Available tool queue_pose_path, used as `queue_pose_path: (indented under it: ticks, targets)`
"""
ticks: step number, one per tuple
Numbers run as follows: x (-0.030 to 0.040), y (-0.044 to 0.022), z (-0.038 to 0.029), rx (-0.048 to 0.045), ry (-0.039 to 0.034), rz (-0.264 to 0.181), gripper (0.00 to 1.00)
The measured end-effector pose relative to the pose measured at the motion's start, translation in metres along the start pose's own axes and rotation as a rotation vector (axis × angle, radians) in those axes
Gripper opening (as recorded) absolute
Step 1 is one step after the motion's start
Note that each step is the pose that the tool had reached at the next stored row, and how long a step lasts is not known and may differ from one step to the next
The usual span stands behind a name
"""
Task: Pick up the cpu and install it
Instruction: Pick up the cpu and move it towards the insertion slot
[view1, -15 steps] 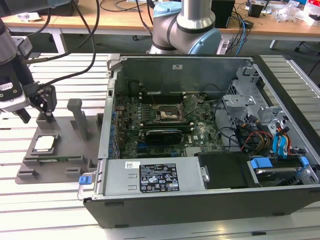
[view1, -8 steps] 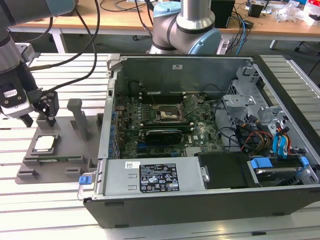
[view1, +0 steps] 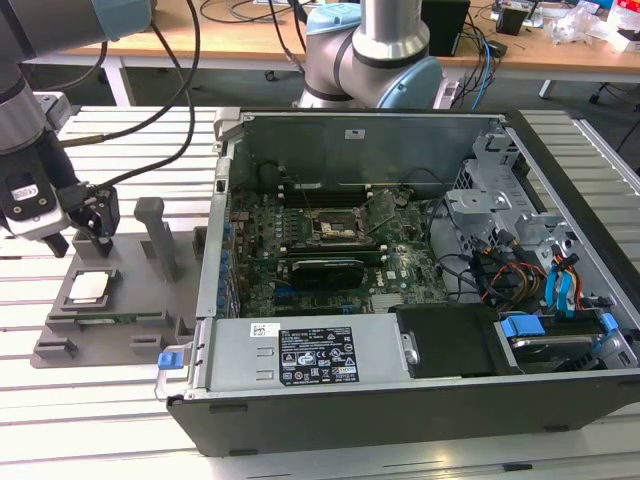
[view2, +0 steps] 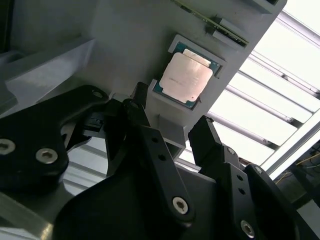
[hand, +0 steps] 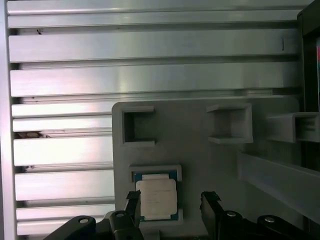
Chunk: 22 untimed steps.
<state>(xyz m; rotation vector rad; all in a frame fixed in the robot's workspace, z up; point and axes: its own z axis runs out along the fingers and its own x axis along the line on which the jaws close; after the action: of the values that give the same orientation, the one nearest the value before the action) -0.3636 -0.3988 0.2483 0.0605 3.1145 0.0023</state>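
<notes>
The cpu (view1: 88, 288) is a small square chip with a pale metal top, lying flat in a recess of the grey fixture plate (view1: 120, 330) at the exterior view's left. My gripper (view1: 86, 240) hangs just above and slightly behind it, apart from it. In the second wrist view the cpu (view2: 185, 78) lies beyond the black fingertips (view2: 136, 112) of the gripper (view2: 170, 127). In the first wrist view the cpu (hand: 156, 197) sits by the gripper (hand: 171, 206), whose fingers (hand: 210, 202) stand spread wider than the chip. The jaws are open and hold nothing.
An open computer case (view1: 400, 400) fills the middle and the exterior view's right, with the motherboard and its black socket frame (view1: 335, 228) inside. Upright posts (view1: 155, 230) rise from the fixture plate beside my gripper. A slatted metal table (hand: 150, 70) lies underneath.
</notes>
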Motion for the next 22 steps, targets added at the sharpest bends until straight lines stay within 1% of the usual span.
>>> queue_pose_path:
  ticks: [4, 6, 7, 10, 12, 13, 14, 17, 22]
  targets:
    - [0.0002, 0.0000, 0.0059, 0.0004, 0.0000, 0.000, 0.60]
    - [0.0007, -0.0002, 0.0065, 0.0069, -0.0003, -0.006, 0.60]
    - [0.0014, -0.0012, 0.0067, 0.0086, -0.0003, -0.016, 0.60]
    - [0.0025, -0.0075, 0.0089, 0.0079, -0.0004, -0.048, 0.60]
    - [0.0034, -0.0093, 0.0100, 0.0076, -0.0004, -0.058, 0.60]
    - [0.0063, -0.0110, 0.0128, 0.0073, -0.0005, -0.066, 0.60]
    - [0.0074, -0.0116, 0.0159, 0.0071, -0.0006, -0.074, 0.60]
    - [0.0077, -0.0117, 0.0188, 0.0071, -0.0005, -0.077, 0.60]
    - [0.0082, -0.0118, 0.0257, 0.0071, -0.0004, -0.078, 0.60]
